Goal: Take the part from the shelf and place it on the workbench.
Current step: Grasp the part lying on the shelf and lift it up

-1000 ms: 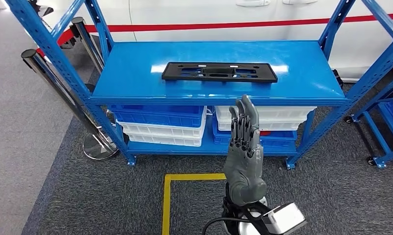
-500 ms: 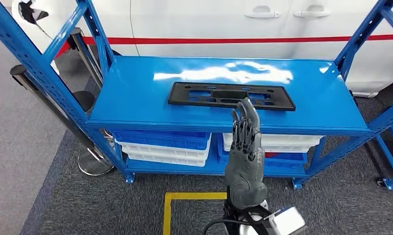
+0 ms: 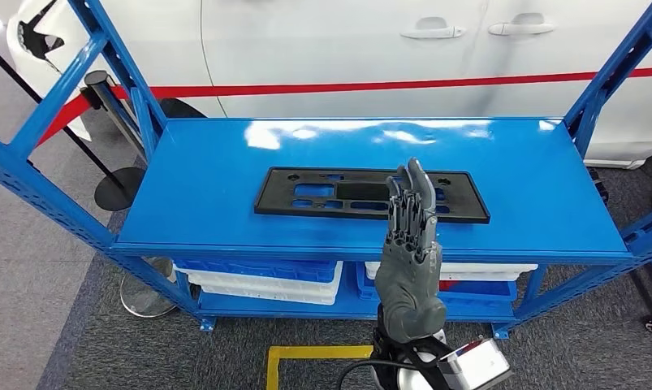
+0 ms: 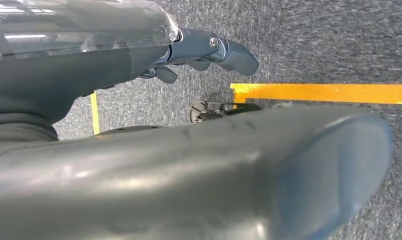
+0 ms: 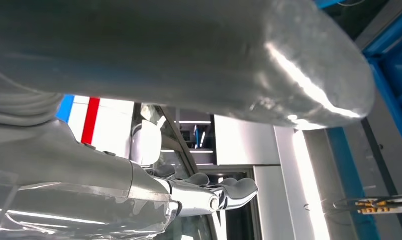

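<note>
Part [image 3: 371, 194] flat on shelf [image 3: 225, 203] — right hand [image 3: 408, 244] raised, empty.

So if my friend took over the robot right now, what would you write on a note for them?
Right hand: raised in front of the shelf, fingers straight and apart, holding nothing.
Left hand: hanging down over the grey floor, holding nothing.
Part: the flat black plate lies on the blue shelf's top level, not gripped.
Done: the robot faces the shelf with its hand up near the part.
Left: grip the part, lift it, carry it to the workbench, set it down.
</note>
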Robot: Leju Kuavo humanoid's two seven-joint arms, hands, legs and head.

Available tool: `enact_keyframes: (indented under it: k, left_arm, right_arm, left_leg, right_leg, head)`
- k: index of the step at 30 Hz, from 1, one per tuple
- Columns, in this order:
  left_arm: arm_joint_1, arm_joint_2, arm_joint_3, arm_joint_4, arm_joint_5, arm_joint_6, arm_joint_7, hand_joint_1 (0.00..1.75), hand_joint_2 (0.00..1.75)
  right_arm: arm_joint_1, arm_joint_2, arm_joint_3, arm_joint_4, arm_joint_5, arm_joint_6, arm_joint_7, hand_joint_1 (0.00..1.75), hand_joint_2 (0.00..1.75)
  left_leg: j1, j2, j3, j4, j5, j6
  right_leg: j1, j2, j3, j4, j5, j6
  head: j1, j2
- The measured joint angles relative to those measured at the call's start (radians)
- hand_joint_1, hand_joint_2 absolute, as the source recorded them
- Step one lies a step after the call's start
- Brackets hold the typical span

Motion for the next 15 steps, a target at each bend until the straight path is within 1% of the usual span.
enact_keyframes:
  k: [1, 2, 3, 4, 5, 6, 7, 8, 9, 11, 12, 13, 15]
  left_arm:
    - [0.000, 0.000, 0.000, 0.000, -0.001, 0.001, 0.000, 0.00, 0.00]
    - [0.001, 0.000, 0.000, 0.000, -0.002, 0.001, 0.000, 0.00, 0.00]
    - [0.001, 0.000, 0.000, 0.000, -0.002, 0.002, -0.001, 0.00, 0.00]
    - [0.001, 0.000, 0.000, 0.000, -0.003, 0.002, -0.001, 0.00, 0.00]
    - [0.001, 0.000, 0.000, 0.000, -0.003, 0.003, -0.002, 0.00, 0.00]
    - [0.000, 0.001, -0.001, 0.000, -0.004, 0.003, -0.004, 0.00, 0.00]
    - [-0.001, 0.001, -0.001, 0.000, -0.006, 0.003, -0.005, 0.00, 0.00]
    - [-0.002, 0.001, -0.002, 0.000, -0.007, 0.003, -0.007, 0.00, 0.00]
    - [-0.001, 0.002, -0.003, 0.000, -0.009, 0.003, -0.009, 0.00, 0.00]
    - [0.001, 0.001, -0.007, 0.000, -0.012, 0.003, -0.012, 0.00, 0.00]
    - [0.001, 0.000, -0.008, 0.000, -0.013, 0.002, -0.013, 0.00, 0.00]
    - [0.000, -0.001, -0.009, 0.000, -0.013, 0.002, -0.013, 0.00, 0.00]
    - [-0.002, -0.001, -0.010, 0.000, -0.012, 0.000, -0.014, 0.00, 0.00]
  right_arm:
    - [0.000, 0.000, 0.000, 0.000, 0.000, 0.000, 0.000, 0.00, 0.00]
    - [0.001, 0.000, 0.000, 0.000, 0.000, 0.001, 0.000, 0.00, 0.00]
    - [0.001, 0.000, 0.000, 0.000, 0.000, 0.002, 0.000, 0.00, 0.00]
    - [0.001, 0.000, 0.000, 0.001, 0.000, 0.003, 0.000, 0.00, 0.44]
    - [0.002, 0.000, 0.000, 0.002, 0.002, 0.004, 0.000, 0.00, 0.87]
    - [0.003, 0.001, -0.001, 0.004, 0.006, 0.003, 0.000, 0.00, 1.31]
    - [0.005, 0.002, -0.002, 0.006, 0.012, 0.001, 0.000, 0.00, 1.75]
    - [0.008, 0.003, -0.003, 0.009, 0.021, -0.002, 0.000, 0.00, 1.75]
    - [0.011, 0.004, -0.004, 0.012, 0.031, -0.005, 0.001, 0.00, 1.75]
    - [0.017, 0.006, -0.006, 0.018, 0.059, -0.007, 0.002, 0.00, 1.75]
    - [0.020, 0.006, -0.007, 0.022, 0.072, -0.005, 0.003, 0.00, 1.75]
    - [0.022, 0.006, -0.008, 0.027, 0.081, -0.002, 0.007, 0.00, 1.75]
    - [0.026, 0.006, -0.008, 0.042, 0.089, 0.009, 0.020, 0.00, 1.75]
  left_leg:
    - [0.000, 0.001, -0.029, 0.024, -0.030, -0.002]
    - [0.000, 0.001, -0.046, 0.022, -0.038, -0.001]
    - [0.000, 0.002, -0.052, -0.006, -0.018, 0.002]
    - [0.000, 0.002, -0.045, -0.058, 0.028, 0.007]
    - [-0.002, 0.004, -0.033, -0.123, 0.084, 0.015]
    - [-0.005, 0.005, -0.023, -0.176, 0.120, 0.022]
    - [-0.009, 0.006, -0.016, -0.212, 0.139, 0.030]
    - [-0.013, 0.006, -0.016, -0.228, 0.148, 0.037]
    - [-0.015, 0.006, -0.018, -0.228, 0.146, 0.042]
    - [-0.010, 0.006, -0.009, -0.243, 0.175, 0.051]
    - [-0.007, 0.007, -0.005, -0.251, 0.184, 0.055]
    - [-0.004, 0.008, -0.002, -0.259, 0.192, 0.059]
    - [-0.005, 0.010, -0.005, -0.261, 0.195, 0.063]
  right_leg:
    - [0.001, 0.001, 0.008, -0.001, -0.006, -0.001]
    - [0.002, 0.003, 0.016, -0.001, -0.012, -0.001]
    - [0.003, 0.005, 0.024, 0.000, -0.018, -0.001]
    - [0.005, 0.006, 0.032, -0.001, -0.023, -0.001]
    - [0.006, 0.006, 0.039, -0.001, -0.027, 0.000]
    - [0.008, 0.006, 0.044, -0.001, -0.029, 0.002]
    - [0.009, 0.006, 0.045, -0.001, -0.030, 0.005]
    - [0.009, 0.006, 0.045, -0.002, -0.031, 0.010]
    - [0.009, 0.006, 0.046, -0.002, -0.030, 0.015]
    - [0.011, 0.005, 0.047, 0.000, -0.035, 0.028]
    - [0.011, 0.005, 0.042, 0.016, -0.049, 0.033]
    - [0.011, 0.004, 0.028, 0.052, -0.075, 0.037]
    - [0.006, 0.004, -0.022, 0.167, -0.142, 0.045]
  head:
    - [0.000, 0.000]
    - [0.000, 0.000]
    - [0.000, 0.000]
    - [0.000, 0.000]
    - [0.000, 0.000]
    - [0.001, 0.000]
    - [0.001, 0.000]
    - [0.001, 0.000]
    - [0.001, 0.000]
    - [0.001, 0.000]
    - [0.002, 0.000]
    - [0.002, 0.000]
    - [0.003, 0.000]
